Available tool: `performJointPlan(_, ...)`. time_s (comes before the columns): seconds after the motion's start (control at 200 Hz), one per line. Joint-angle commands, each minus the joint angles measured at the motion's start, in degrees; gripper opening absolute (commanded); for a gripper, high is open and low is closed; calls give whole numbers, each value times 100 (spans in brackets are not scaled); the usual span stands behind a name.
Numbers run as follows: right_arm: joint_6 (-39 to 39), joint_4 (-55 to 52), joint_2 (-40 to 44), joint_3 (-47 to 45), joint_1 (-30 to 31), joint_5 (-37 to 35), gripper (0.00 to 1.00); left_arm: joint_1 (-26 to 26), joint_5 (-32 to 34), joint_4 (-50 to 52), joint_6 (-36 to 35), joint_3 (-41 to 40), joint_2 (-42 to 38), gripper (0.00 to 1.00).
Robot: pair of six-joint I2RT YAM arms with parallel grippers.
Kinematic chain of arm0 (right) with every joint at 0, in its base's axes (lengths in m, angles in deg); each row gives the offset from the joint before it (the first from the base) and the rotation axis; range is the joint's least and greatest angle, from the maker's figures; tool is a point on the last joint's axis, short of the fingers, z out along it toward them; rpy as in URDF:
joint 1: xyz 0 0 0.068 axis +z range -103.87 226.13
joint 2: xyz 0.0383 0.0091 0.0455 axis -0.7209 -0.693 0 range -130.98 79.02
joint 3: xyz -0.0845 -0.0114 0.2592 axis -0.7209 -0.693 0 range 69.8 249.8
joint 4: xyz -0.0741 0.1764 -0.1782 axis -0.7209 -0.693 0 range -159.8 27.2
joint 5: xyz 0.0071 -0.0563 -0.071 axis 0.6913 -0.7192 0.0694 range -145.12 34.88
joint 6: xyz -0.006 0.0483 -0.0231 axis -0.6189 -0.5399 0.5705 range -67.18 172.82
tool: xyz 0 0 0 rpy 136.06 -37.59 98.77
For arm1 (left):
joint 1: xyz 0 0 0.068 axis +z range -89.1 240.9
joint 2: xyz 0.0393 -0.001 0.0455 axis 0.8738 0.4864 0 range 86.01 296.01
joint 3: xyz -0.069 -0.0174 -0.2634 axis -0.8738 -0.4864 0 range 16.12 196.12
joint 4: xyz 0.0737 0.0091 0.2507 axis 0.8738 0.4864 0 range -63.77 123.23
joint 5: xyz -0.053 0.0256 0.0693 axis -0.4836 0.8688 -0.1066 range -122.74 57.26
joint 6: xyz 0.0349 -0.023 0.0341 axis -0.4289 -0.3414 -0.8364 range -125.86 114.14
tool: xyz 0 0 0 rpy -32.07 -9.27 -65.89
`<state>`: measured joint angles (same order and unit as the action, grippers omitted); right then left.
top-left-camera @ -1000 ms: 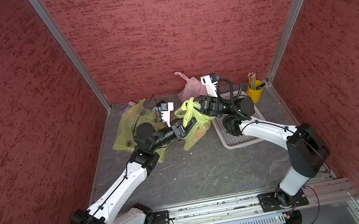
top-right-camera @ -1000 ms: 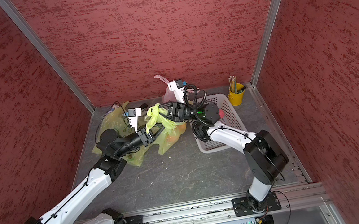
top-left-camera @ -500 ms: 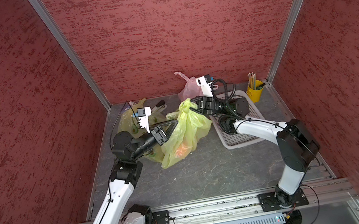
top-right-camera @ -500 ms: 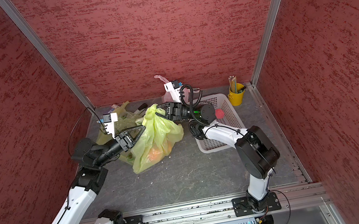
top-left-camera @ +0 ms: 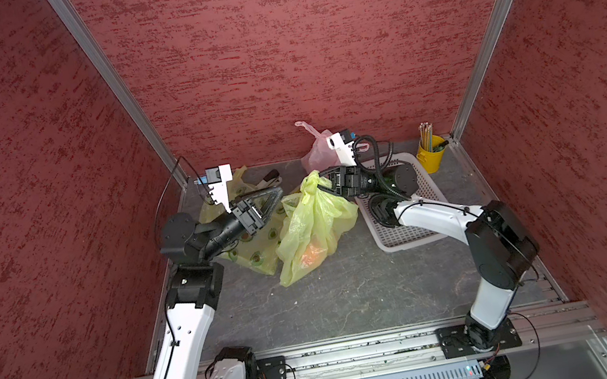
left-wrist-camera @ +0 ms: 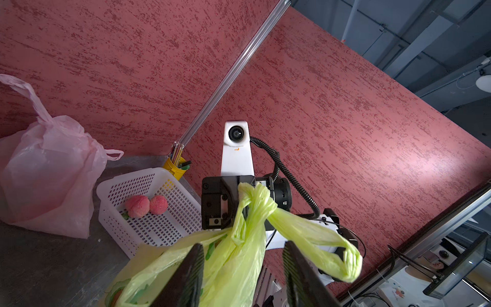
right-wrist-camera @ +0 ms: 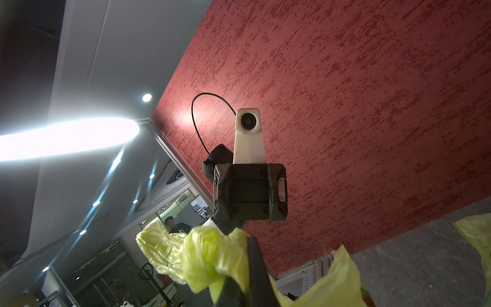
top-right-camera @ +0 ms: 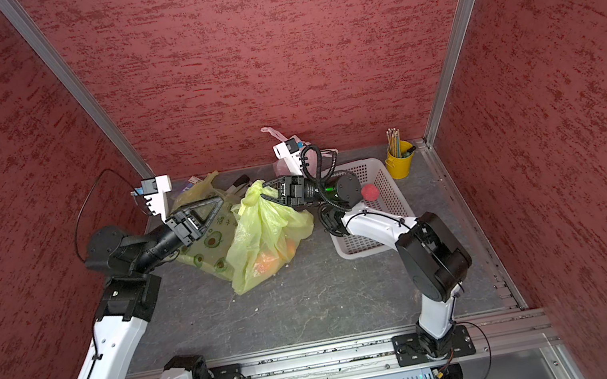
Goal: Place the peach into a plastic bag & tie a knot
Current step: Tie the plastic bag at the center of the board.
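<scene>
The yellow-green plastic bag (top-left-camera: 316,222) hangs clear of the table, and the orange peach (top-left-camera: 311,254) shows through its lower part in both top views (top-right-camera: 264,263). My right gripper (top-left-camera: 324,187) is shut on the bag's twisted top, where the handles cross in a knot (left-wrist-camera: 252,202). In the right wrist view the gripper (right-wrist-camera: 247,265) pinches bunched plastic (right-wrist-camera: 207,255). One handle loop (left-wrist-camera: 318,239) hangs free. My left gripper (top-left-camera: 278,193) stands open just left of the bag. Its fingers (left-wrist-camera: 191,271) hold nothing.
A bag printed with avocados (top-left-camera: 252,246) lies under my left gripper. A pink bag (top-left-camera: 318,152) sits at the back wall. The white basket (top-left-camera: 409,222) holds two pink fruits (left-wrist-camera: 138,206), partly under my right arm. A yellow cup of pencils (top-left-camera: 430,153) stands in the back right corner.
My left gripper let go of the bag's top, opened and drew back to the left. The bag now hangs from the right gripper alone and has spread out lower.
</scene>
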<state>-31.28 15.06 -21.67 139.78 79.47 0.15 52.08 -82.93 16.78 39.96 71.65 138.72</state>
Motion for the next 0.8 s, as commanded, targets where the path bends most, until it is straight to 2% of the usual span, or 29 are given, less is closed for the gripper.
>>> performJointPlan(0.0, 49, -42, 208, 220, 32, 72, 0, -172, -238, -88, -77, 156, 249, 48)
performJointPlan(0.2, 53, -109, 184, 308, 32, 85, 0, -638, -123, 496, -702, 173, 426, 51)
performJointPlan(0.346, 86, -174, 160, 353, 35, 46, 0, -831, -76, 111, -563, -77, 491, 38)
performJointPlan(0.656, 69, -166, 102, 445, 89, -23, 0, -1286, 139, -89, -618, -44, 841, 24)
performJointPlan(0.791, 19, -141, 104, 429, 120, -117, 0, -1342, 282, -316, -532, -115, 899, 22)
